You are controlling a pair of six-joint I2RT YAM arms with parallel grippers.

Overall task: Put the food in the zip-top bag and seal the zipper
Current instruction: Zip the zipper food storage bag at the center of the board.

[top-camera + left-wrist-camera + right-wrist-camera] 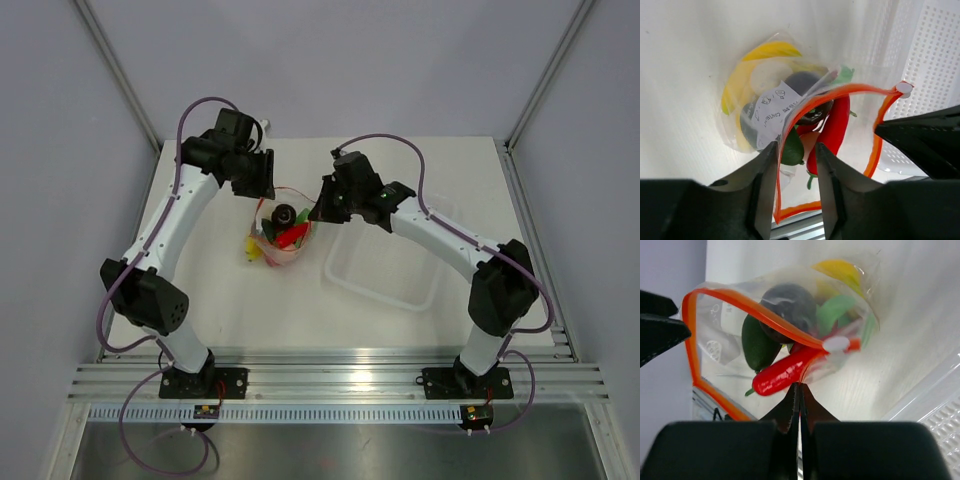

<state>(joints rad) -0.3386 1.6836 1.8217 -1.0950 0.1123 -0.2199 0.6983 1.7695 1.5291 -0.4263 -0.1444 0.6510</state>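
Observation:
The zip-top bag lies between the two arms with its mouth gaping. Inside it show a yellow banana, a dark round fruit, a green avocado and a long red chilli. The orange zipper loops round the mouth, with a white slider at one end. My left gripper stands open, and one side of the strip runs between its fingers close to the left one. My right gripper is shut on the bag's rim just below the slider.
A rigid clear tray sits to the right of the bag, under my right arm. The aluminium rail runs along the near edge. Grey walls close in the table's left, back and right sides.

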